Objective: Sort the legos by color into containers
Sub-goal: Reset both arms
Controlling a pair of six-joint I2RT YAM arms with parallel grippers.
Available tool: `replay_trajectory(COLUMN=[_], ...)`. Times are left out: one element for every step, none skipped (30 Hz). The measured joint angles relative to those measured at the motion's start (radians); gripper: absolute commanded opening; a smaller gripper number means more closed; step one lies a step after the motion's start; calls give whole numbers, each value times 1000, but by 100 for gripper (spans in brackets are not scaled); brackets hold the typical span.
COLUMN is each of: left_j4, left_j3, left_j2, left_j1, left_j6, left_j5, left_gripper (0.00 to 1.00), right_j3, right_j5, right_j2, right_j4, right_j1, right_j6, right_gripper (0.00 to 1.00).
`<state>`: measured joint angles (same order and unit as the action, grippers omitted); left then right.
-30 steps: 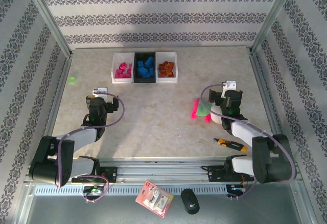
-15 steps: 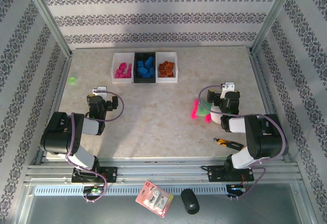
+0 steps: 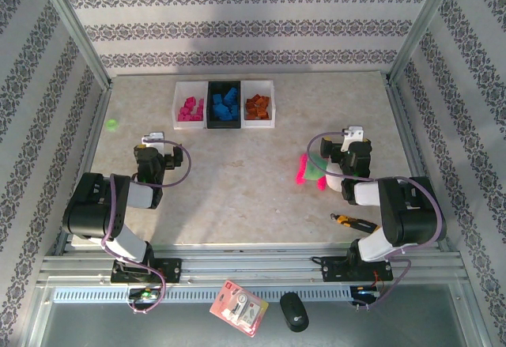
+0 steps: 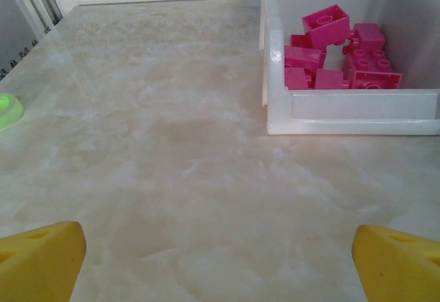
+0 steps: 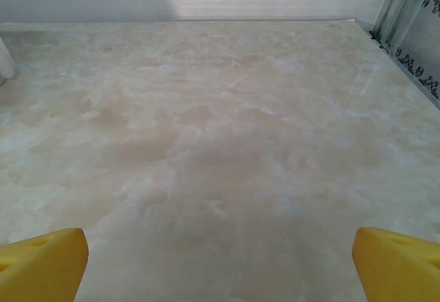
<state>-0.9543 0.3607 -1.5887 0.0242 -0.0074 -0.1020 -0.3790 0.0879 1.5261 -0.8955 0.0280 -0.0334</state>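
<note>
Top view, clock bearings taken from the middle of the table [image 3: 237, 197].

- Small green bit [image 3: 111, 125] lies alone at about 10 o'clock, near the left edge. In the left wrist view it sits at the left border [image 4: 7, 109].
- Left gripper [image 3: 153, 143] at 9 o'clock, low over bare tabletop. Jaws spread wide and nothing between them: the left wrist view has a yellow fingertip [image 4: 41, 261] in each lower corner and only marble between [image 4: 220, 264].
- Containers in a joined row at 11 to 12 o'clock, near the far edge. Left white bin [image 3: 175, 107] holds the magenta legos [image 3: 190, 110]; black bin [image 3: 224, 125] holds the blue legos [image 3: 226, 103]; right white bin [image 3: 273, 107] holds the orange-brown legos [image 3: 256, 107]. No loose bricks seen on the table.
- Left wrist view: the left white bin's front wall [image 4: 350, 106] stands at 1 o'clock from the fingertips, well apart, with the magenta bricks [image 4: 337, 47] heaped inside.
- Neon pink-and-green pieces [image 3: 308, 169] at 3 o'clock, just beside the right arm.
- Right gripper [image 3: 354, 137] at 2 to 3 o'clock. Released and empty: the right wrist view shows its fingertips [image 5: 41, 264] far apart over bare marble [image 5: 220, 267].
- Yellow-and-black tool [image 3: 356, 222] at 4 o'clock, near the front edge.
</note>
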Motion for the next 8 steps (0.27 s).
replay_trajectory(left_j4=[0, 0, 0, 0, 0, 0, 0, 0], left_j3=[0, 0, 0, 0, 0, 1, 2, 3], left_j2=[0, 0, 0, 0, 0, 0, 0, 0], left_j1=[0, 0, 0, 0, 0, 0, 0, 0], left_j6=[0, 0, 0, 0, 0, 0, 0, 0], left_j5=[2, 6, 7, 10, 14, 16, 17, 17], left_gripper=[99, 99, 99, 99, 99, 99, 99, 99], right_j3=[0, 0, 0, 0, 0, 0, 0, 0], right_j5=[0, 0, 0, 0, 0, 0, 0, 0], right_j2=[0, 0, 0, 0, 0, 0, 0, 0], right_j4=[0, 0, 0, 0, 0, 0, 0, 0], right_j1=[0, 0, 0, 0, 0, 0, 0, 0], right_j6=[0, 0, 0, 0, 0, 0, 0, 0], right_gripper=[98, 98, 98, 98, 98, 98, 98, 98])
